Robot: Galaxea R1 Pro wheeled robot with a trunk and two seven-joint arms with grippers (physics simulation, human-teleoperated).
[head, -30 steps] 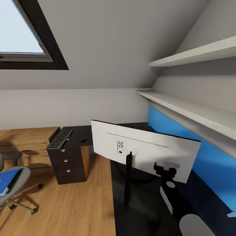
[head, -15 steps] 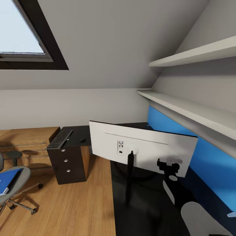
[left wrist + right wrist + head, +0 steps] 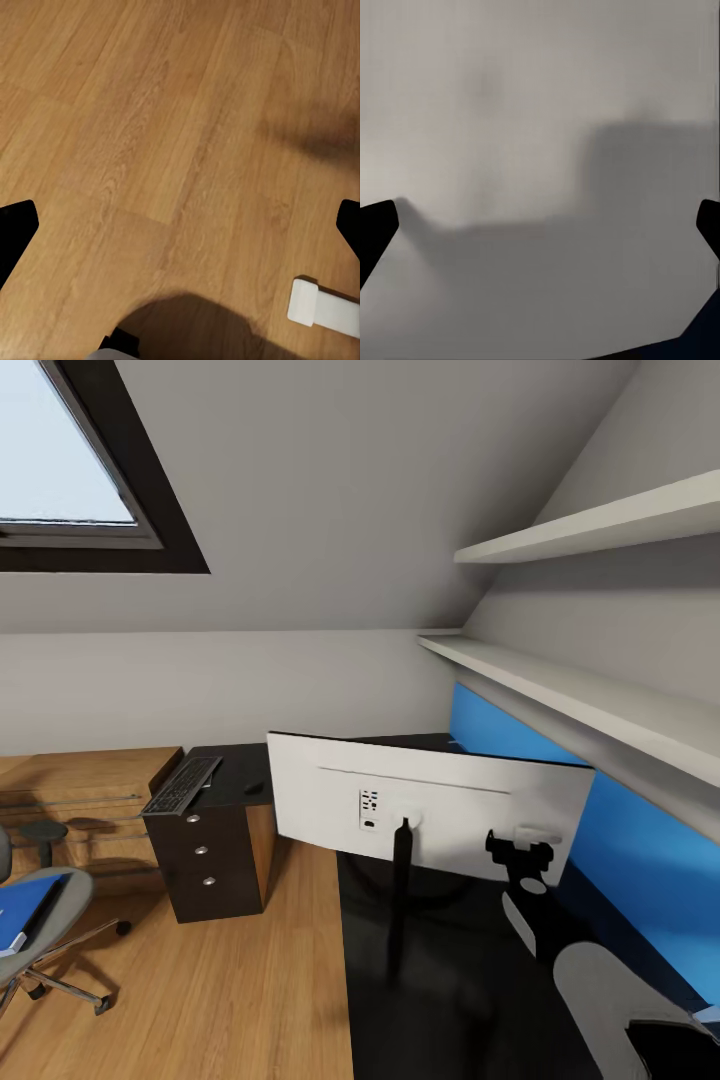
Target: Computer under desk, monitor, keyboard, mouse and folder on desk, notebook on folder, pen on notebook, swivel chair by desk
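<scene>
The monitor [image 3: 430,800] stands on the black desk [image 3: 440,990] with its white back toward me, on a dark stand [image 3: 398,900]. My right gripper [image 3: 520,847] is open against the lower right of that back; in the right wrist view the pale back [image 3: 510,135] spans my right gripper [image 3: 540,225]. The keyboard [image 3: 182,784] and the mouse [image 3: 254,787] lie on the desk's far wing. The blue folder [image 3: 22,912] rests on the swivel chair [image 3: 55,940] at far left. My left gripper [image 3: 180,225] hangs open over wood floor. The computer, notebook and pen are out of view.
Dark drawers [image 3: 205,855] with round knobs carry the desk's far wing. A blue back panel [image 3: 640,860] and two white shelves [image 3: 590,700] run along the right wall. A light wood cabinet [image 3: 80,800] stands at the left. A white leg foot [image 3: 322,311] rests on the floor.
The monitor has slid left and its right end has swung up and back. My right gripper has moved a little up and right with it, and more of the forearm shows.
</scene>
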